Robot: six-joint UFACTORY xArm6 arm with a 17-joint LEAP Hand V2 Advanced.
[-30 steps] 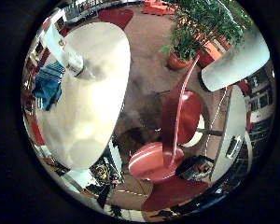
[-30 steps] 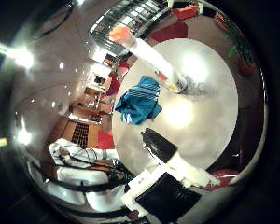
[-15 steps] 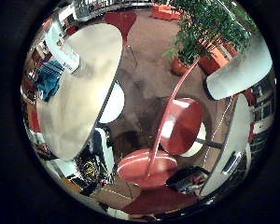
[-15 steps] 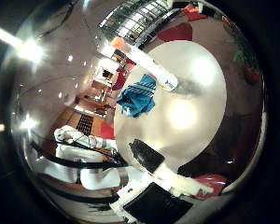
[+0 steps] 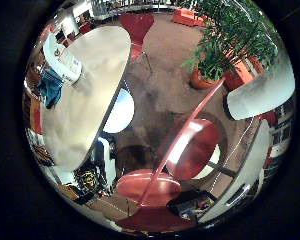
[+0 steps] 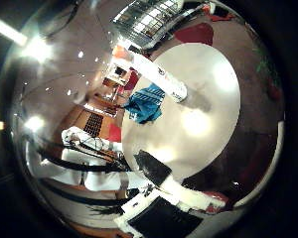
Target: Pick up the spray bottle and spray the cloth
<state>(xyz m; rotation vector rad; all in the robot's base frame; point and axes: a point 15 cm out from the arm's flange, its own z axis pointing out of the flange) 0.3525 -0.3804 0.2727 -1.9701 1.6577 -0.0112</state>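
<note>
A white spray bottle (image 6: 159,79) with an orange top stands upright on a round white table (image 6: 213,124). Beside it on the table lies a crumpled blue cloth (image 6: 144,104), close to the table's edge. Both also show in the little finger side view, as the bottle (image 5: 62,57) and the cloth (image 5: 50,87). My right hand (image 6: 164,181) is off the table's edge, well away from both. A black-tipped white finger (image 6: 151,168) reaches in straight, and another white finger (image 5: 260,92) shows in the other view. The hand holds nothing.
Red chairs (image 5: 185,150) stand on the brown floor beside the table, and another red chair (image 5: 137,22) stands at its far side. A potted plant (image 5: 225,45) in an orange pot is beyond them. The table's white foot (image 5: 121,111) shows under its top.
Both views have shifted, so the camera has moved; the table still sits in about the same place in both. The bottle and cloth keep their places on the table.
</note>
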